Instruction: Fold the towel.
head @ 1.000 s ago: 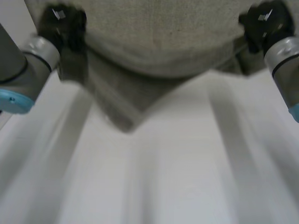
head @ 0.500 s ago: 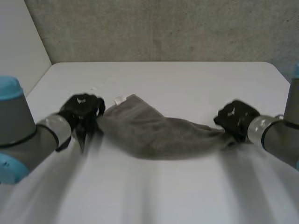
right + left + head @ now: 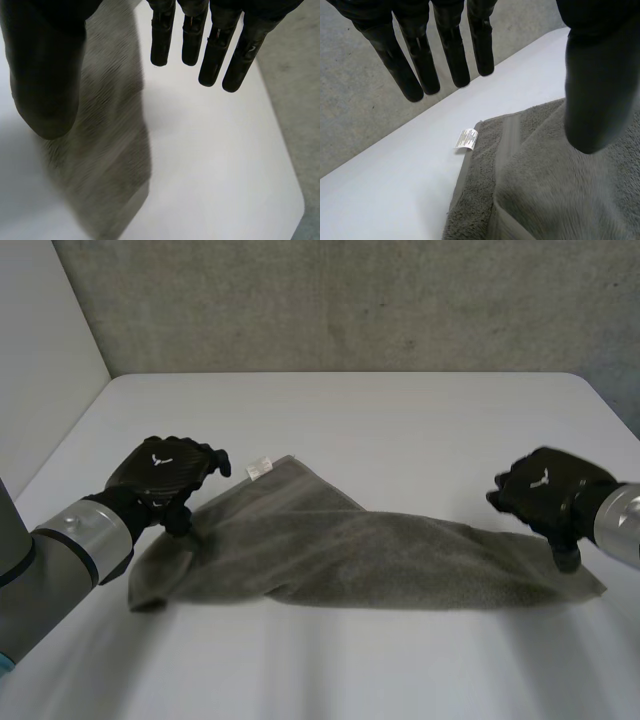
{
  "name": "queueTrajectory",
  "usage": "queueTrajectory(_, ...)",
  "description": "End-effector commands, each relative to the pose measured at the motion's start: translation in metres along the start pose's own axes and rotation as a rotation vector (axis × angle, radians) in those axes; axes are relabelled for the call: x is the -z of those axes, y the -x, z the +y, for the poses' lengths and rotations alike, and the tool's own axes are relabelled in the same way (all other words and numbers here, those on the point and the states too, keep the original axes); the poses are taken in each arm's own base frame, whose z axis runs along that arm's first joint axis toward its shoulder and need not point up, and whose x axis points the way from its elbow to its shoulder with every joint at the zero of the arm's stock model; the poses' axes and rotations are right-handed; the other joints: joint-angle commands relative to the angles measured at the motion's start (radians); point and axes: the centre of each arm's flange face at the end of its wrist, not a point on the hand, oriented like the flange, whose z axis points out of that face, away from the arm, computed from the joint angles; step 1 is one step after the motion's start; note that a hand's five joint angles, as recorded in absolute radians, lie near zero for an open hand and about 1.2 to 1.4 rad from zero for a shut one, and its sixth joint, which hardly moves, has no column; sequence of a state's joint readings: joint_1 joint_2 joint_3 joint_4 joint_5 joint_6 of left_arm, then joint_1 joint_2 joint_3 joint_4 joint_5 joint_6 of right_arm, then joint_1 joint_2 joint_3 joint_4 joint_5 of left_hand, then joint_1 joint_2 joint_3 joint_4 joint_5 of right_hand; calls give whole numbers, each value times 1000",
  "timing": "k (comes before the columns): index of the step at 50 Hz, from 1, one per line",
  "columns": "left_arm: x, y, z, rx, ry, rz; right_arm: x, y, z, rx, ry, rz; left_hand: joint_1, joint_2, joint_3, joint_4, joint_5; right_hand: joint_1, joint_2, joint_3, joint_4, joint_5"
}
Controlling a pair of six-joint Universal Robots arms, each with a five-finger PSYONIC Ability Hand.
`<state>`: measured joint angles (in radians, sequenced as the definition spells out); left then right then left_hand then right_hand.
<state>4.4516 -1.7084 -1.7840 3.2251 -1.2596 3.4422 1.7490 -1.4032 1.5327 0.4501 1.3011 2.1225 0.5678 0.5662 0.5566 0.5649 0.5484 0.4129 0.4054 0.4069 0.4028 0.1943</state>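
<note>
Over at the left, the left hand [image 3: 165, 475] hangs above the towel's [image 3: 370, 560] left end. Its fingers [image 3: 415, 60] are straight and spread wide from the thumb [image 3: 600, 90], gripping nothing. In the left wrist view the fingertips sit over bare bench [image 3: 380, 420] just past the towel's corner, while the thumb is over the cloth; whether it touches I cannot tell.

The grey towel lies flat and rumpled on the white bench, its long axis running crosswise from one hand to the other. The corner bearing a small white label [image 3: 258, 468] points away toward the grey wall [image 3: 350, 300], just beside the left hand.

At the towel's right end is the right hand [image 3: 548, 495], its fingers [image 3: 215, 45] likewise straight, wide and empty, over bare bench, its thumb above the cloth.
</note>
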Motion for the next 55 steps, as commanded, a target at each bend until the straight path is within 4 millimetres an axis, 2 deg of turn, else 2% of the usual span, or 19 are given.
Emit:
queueTrajectory(1, -1, 6, -1, 1, 1, -18, -2, -20, -16, -217, -130, 27, -161, -159, -149, -158, -316, -75, -68, -69, -65, -31)
queueTrajectory(3, 1, 8, -3, 0, -4, -28, -7, -22, -18, -306, -158, -4, -163, -162, -152, -161, -319, -73, -65, -67, -62, -28)
queueTrajectory(6, 2, 9, -5, -2, -11, -31, -14, -17, -15, -346, -153, -35, -161, -159, -149, -158, -316, -70, -62, -64, -60, -26)
queueTrajectory(11, 0, 14, 1, 9, 10, -43, -45, -8, -4, -472, -114, -95, -152, -150, -141, -149, -307, -32, -24, -26, -21, 13)
queueTrajectory(14, -1, 14, 4, 12, 19, -44, -53, -6, 0, -505, -110, -99, -152, -150, -141, -149, -307, -26, -18, -20, -15, 19)
queueTrajectory(16, -7, 12, 18, 25, 64, -33, -70, -2, 5, -557, -116, -98, -149, -147, -138, -146, -304, -2, 5, 4, 8, 42)
queueTrajectory(19, -16, 13, 30, 29, 105, -23, -83, 5, 8, -575, -118, -83, -143, -141, -132, -140, -298, 16, 23, 22, 26, 60)
queueTrajectory(22, -20, 14, 37, 33, 129, -24, -89, 8, 9, -569, -109, -67, -143, -141, -132, -140, -298, 16, 23, 22, 26, 60)
queueTrajectory(24, -25, 17, 51, 45, 176, -22, -96, 18, 11, -549, -77, -40, -143, -141, -132, -140, -298, 13, 20, 19, 23, 57)
queueTrajectory(30, -29, 17, 72, 62, 254, -43, -100, 25, 14, -533, -42, -25, -143, -141, -132, -140, -298, -23, -15, -17, -13, 21)
queueTrajectory(38, -36, 22, 86, 58, 311, -104, -102, 33, 16, -472, -29, -41, -140, -138, -129, -137, -295, -2, 5, 4, 8, 42)
queueTrajectory(42, -38, 23, 88, 59, 316, -104, -104, 35, 17, -472, -24, -49, -102, -100, -91, -99, -257, 1, 8, 7, 11, 45)
queueTrajectory(47, -38, 22, 88, 58, 313, -102, -107, 39, 20, -473, -12, -62, 65, 67, 77, 68, -90, 24, 32, 30, 34, 68)
queueTrajectory(49, -38, 22, 88, 58, 313, -102, -108, 42, 22, -474, -6, -73, 211, 213, 223, 214, 56, 109, 116, 115, 119, 153)
queueTrajectory(50, -38, 22, 88, 58, 313, -102, -108, 42, 22, -474, -6, -73, 212, 214, 223, 215, 57, 110, 117, 116, 120, 154)
queueTrajectory(52, -38, 22, 86, 57, 309, -102, -109, 43, 22, -474, -5, -80, 414, 416, 425, 417, 259, 366, 374, 372, 376, 410)
queueTrajectory(53, -38, 22, 86, 57, 309, -102, -109, 43, 22, -474, -5, -80, 415, 417, 426, 418, 260, 368, 375, 374, 378, 412)
queueTrajectory(54, -38, 23, 84, 56, 300, -105, -109, 43, 22, -474, -5, -80, 531, 533, 542, 534, 376, 554, 561, 560, 564, 598)
queueTrajectory(55, -38, 23, 84, 56, 300, -105, -109, 43, 22, -474, -5, -80, 532, 534, 543, 535, 377, 556, 563, 562, 566, 600)
